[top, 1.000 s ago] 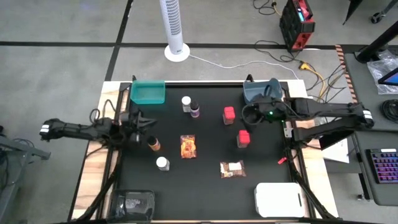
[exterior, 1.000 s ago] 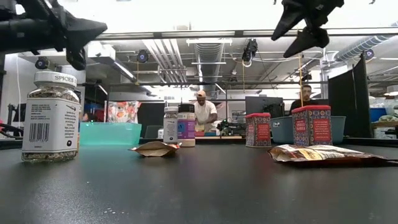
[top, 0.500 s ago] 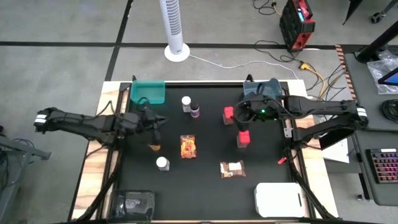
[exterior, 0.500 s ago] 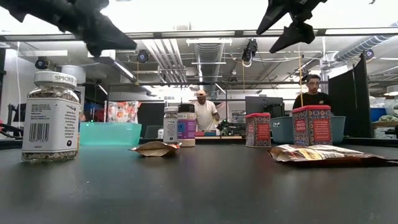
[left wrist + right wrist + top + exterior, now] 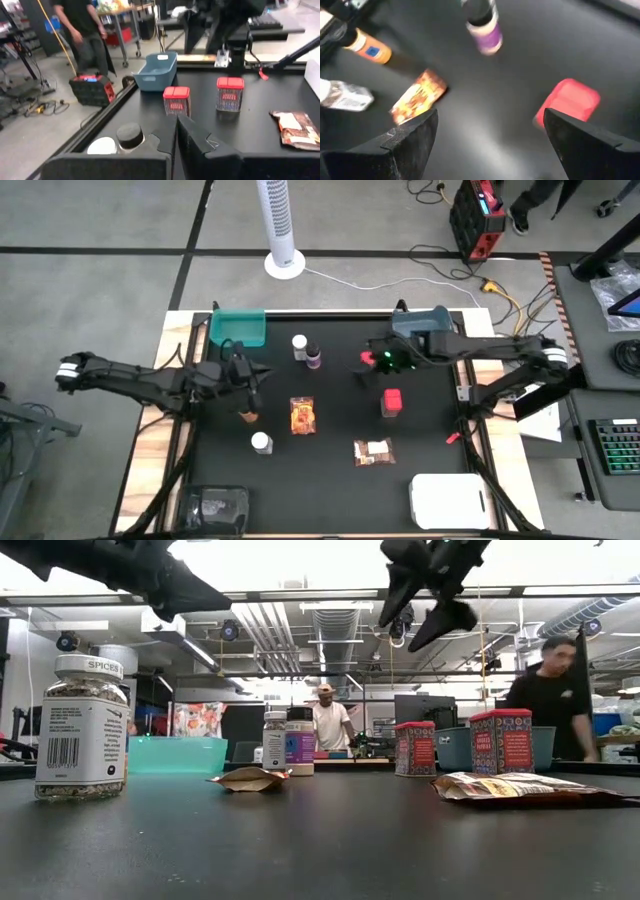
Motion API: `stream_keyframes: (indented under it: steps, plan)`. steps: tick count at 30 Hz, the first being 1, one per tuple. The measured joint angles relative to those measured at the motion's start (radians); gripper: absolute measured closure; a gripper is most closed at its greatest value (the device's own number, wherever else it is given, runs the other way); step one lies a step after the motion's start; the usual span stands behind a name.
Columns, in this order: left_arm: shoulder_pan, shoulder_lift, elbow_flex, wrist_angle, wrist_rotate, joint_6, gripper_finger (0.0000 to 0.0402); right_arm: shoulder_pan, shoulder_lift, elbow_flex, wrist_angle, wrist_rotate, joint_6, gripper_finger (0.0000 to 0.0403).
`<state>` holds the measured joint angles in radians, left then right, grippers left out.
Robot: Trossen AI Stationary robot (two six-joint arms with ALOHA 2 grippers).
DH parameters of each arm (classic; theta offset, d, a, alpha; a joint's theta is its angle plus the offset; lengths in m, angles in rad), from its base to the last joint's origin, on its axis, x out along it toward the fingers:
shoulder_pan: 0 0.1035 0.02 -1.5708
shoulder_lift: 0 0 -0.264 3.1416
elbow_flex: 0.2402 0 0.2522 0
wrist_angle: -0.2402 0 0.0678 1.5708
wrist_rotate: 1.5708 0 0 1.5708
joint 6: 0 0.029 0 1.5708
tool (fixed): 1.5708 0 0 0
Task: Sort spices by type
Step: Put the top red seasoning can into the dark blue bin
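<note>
While right claw (image 5: 372, 364) hovers spread above a red tin (image 5: 368, 360), left claw (image 5: 252, 377) pinched closed, empty, above amber jar (image 5: 247, 414)

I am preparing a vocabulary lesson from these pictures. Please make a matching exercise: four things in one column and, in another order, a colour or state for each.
Things:
1. left end effector
2. right end effector
3. bin at the table's far left
4. tin nearest the brown packet

Colour or state:
A. red
B. open
C. teal
D. shut

Pairs: 1-D, 2-B, 3-C, 4-A
</note>
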<state>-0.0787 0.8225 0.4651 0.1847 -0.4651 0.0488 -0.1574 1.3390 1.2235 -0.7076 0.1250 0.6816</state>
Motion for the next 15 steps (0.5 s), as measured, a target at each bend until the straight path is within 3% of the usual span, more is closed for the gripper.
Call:
stream_keyframes:
  steps: [3,8,15]
  plan:
    - [0.0,-0.015,-0.041,0.067,0.0,0.02,0.0402,-0.051,0.07,0.05,-0.034,-0.077,0.016,0.0048]
    - [0.0,-0.055,-0.054,0.083,0.0,0.055,0.0402,-0.134,0.193,0.142,-0.213,-0.072,0.01,0.0048]
    - [0.0,-0.087,-0.044,0.084,0.002,0.05,0.0402,-0.196,0.295,0.157,-0.26,-0.071,0.012,0.0048]
